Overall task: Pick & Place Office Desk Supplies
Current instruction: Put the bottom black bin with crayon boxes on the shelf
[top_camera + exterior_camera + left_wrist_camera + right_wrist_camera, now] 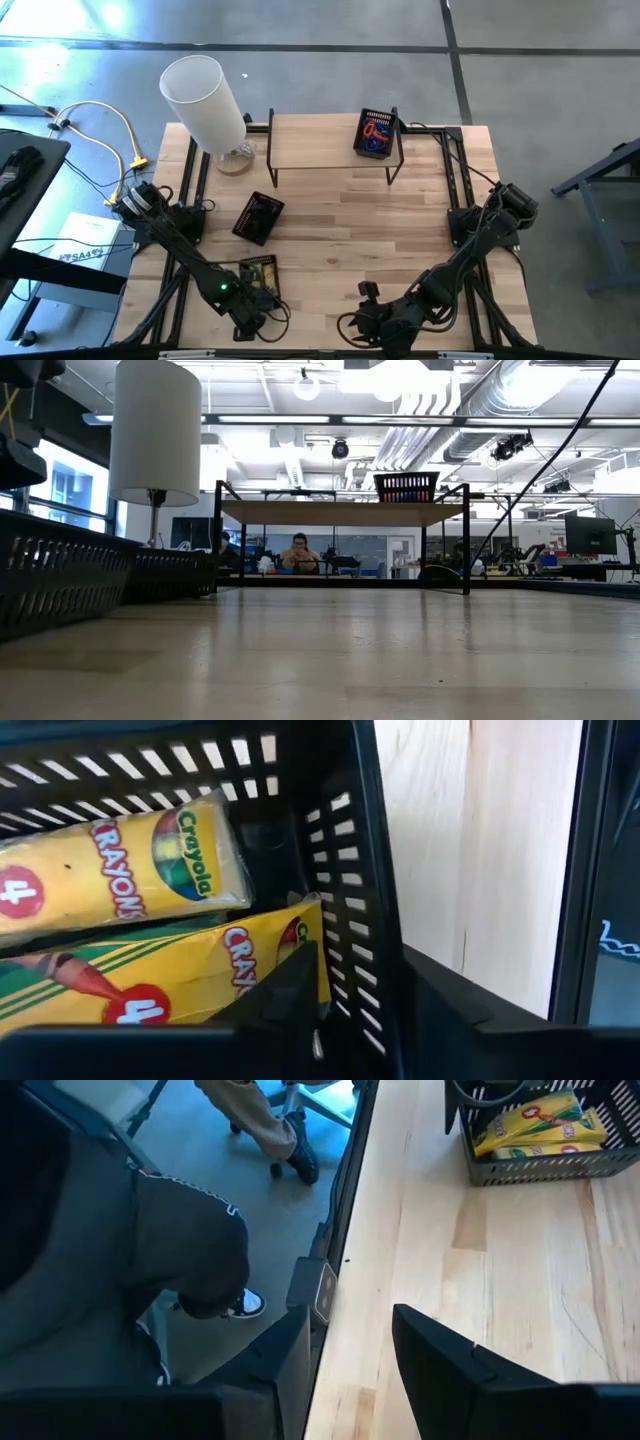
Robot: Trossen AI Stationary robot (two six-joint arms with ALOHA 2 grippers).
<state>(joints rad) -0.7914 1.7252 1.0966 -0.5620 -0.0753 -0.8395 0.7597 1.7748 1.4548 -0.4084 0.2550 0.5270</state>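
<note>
The left pincer point(345, 1010), part open and empty, straddles the black basket point(350, 870) wall beside the crayon packets point(120, 870), so closing clamps mesh, not a packet.

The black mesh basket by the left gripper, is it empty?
No, the black mesh basket holds yellow Crayola crayon packets, seen in the left wrist view.

Your wooden table point(330, 225) carries three black baskets point(259, 217). One basket point(377, 133) stands on the small shelf point(320, 150); a white lamp point(205, 100) stands beside it.
</note>
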